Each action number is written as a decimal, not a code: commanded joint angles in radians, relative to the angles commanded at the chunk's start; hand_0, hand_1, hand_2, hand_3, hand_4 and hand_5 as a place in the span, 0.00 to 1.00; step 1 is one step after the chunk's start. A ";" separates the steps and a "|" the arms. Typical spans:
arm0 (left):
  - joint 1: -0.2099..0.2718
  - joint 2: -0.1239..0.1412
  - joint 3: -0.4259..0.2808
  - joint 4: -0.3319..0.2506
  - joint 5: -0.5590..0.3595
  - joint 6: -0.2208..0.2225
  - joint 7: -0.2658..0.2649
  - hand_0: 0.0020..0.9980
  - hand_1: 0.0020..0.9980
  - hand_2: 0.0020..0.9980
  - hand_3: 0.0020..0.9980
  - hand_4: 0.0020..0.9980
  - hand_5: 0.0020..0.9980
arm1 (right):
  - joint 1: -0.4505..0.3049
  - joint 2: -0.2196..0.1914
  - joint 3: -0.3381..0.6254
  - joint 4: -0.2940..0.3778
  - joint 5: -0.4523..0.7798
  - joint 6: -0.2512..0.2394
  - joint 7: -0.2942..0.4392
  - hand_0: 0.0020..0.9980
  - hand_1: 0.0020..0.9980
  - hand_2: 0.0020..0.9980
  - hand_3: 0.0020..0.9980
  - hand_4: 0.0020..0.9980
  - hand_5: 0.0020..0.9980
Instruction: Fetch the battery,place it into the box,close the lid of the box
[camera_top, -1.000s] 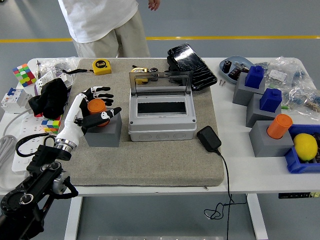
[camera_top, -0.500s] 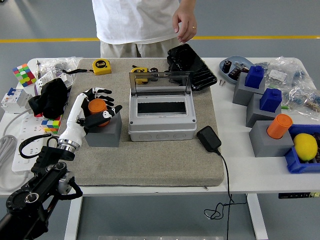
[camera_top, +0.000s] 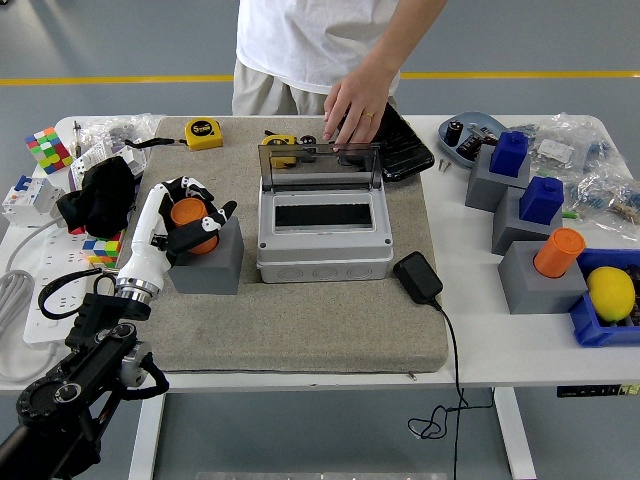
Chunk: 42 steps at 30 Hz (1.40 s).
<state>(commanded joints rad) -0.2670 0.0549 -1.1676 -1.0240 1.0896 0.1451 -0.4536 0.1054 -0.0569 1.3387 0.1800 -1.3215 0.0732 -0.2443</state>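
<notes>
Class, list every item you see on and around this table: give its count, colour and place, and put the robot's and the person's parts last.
Battery: 1, orange, on grey block, mat's left.
Junction box: 1, grey, mat centre, clear lid upright.
Mat: 1, beige, on white table.
Power adapter: 1, black, right of box.
Tape measures: 2, yellow, mat's far edge.
Black case: 1, behind box.
Grey blocks: 3, table's right, carrying two blue pieces and an orange cylinder.
Lemon: 1, yellow, in blue bin.
Puzzle cubes: 2, multicoloured, far left.
Left hand: white and black, closed on battery.
Person's hand: on the case, by the lid.
</notes>
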 joint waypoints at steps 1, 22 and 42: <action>0.000 0.000 0.000 0.000 0.000 0.000 -0.001 0.23 0.16 0.17 0.22 0.72 0.00 | 0.000 0.000 0.001 0.000 0.000 0.000 0.000 0.61 0.66 0.68 0.59 0.99 0.56; -0.009 -0.004 0.003 -0.001 -0.030 0.019 -0.048 0.09 0.03 0.07 0.15 0.52 0.00 | 0.000 0.000 0.002 0.000 -0.004 -0.001 0.005 0.61 0.66 0.68 0.59 0.99 0.56; -0.138 0.086 0.111 -0.191 0.371 0.003 0.168 0.10 0.04 0.08 0.14 0.51 0.00 | 0.005 -0.002 -0.004 0.000 -0.005 0.000 0.004 0.61 0.66 0.68 0.59 0.99 0.55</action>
<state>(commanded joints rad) -0.4045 0.1414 -1.0565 -1.2154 1.4607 0.1481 -0.2858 0.1101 -0.0584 1.3352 0.1800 -1.3267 0.0732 -0.2400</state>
